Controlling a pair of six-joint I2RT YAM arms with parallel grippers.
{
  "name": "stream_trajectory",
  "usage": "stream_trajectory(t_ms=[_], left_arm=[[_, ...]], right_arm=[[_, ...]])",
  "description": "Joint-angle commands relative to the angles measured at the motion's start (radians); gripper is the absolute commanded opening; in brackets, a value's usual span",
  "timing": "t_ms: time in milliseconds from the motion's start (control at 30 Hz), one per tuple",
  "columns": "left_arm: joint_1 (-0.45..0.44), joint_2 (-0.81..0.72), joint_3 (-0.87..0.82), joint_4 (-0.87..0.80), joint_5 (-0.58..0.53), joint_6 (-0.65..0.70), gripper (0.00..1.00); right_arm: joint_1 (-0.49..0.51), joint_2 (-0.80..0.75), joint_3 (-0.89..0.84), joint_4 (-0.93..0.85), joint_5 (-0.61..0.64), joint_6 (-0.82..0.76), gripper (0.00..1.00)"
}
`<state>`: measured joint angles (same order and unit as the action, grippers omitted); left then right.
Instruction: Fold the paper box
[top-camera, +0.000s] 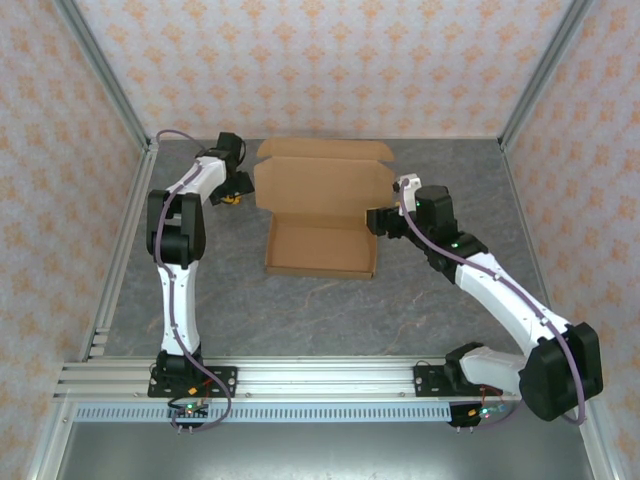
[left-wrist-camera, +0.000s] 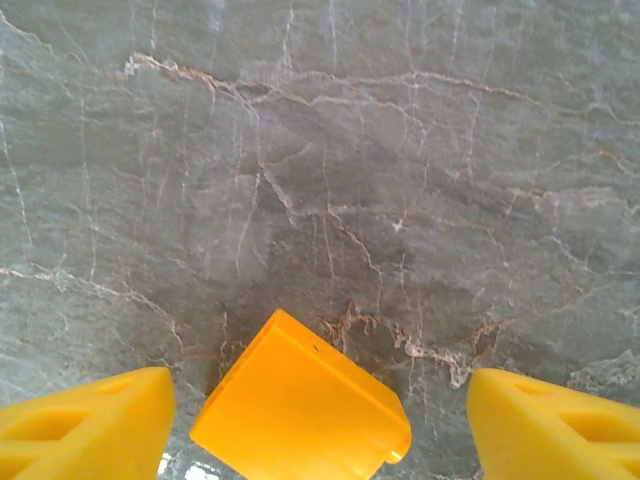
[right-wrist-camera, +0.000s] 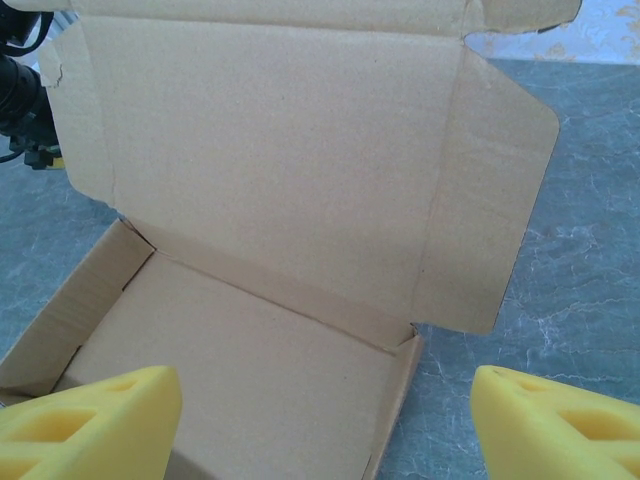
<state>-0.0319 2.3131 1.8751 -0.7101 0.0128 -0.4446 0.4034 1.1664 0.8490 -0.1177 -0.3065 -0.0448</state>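
Just ahead of spread right fingers (right-wrist-camera: 90, 420): paper box (right-wrist-camera: 270, 200); left fingers (left-wrist-camera: 80, 425) spread, near it.

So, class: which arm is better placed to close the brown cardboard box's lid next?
Right, likely: the right fingers, open, face the brown cardboard box and its raised lid. The left fingers point at grey marble table, straddling a small orange block.

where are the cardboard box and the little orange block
cardboard box (top-camera: 322, 200), top view, on the inner face of its open lid
orange block (left-wrist-camera: 300, 410), left wrist view, on its top face
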Motion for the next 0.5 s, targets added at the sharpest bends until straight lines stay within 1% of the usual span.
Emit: stream_trajectory(t_ms=[0, 200, 400, 467], left_arm=[[-0.006, -0.010, -0.003, -0.054, -0.053, 0.006, 0.72], [-0.003, -0.063, -0.083, -0.023, -0.081, 0.021, 0.64], [0.008, -0.043, -0.070, -0.029, -0.043, 0.032, 0.62], [0.009, -0.053, -0.080, -0.023, -0.048, 0.024, 0.63]], right_arm=[[0.002, 0.008, -0.010, 0.001, -0.002, 0.003, 0.76], [0.001, 0.007, -0.013, -0.002, 0.008, 0.001, 0.76], [0.002, 0.012, -0.014, 0.003, -0.003, 0.009, 0.76], [0.001, 0.012, -0.013, -0.006, 0.001, 0.006, 0.76]])
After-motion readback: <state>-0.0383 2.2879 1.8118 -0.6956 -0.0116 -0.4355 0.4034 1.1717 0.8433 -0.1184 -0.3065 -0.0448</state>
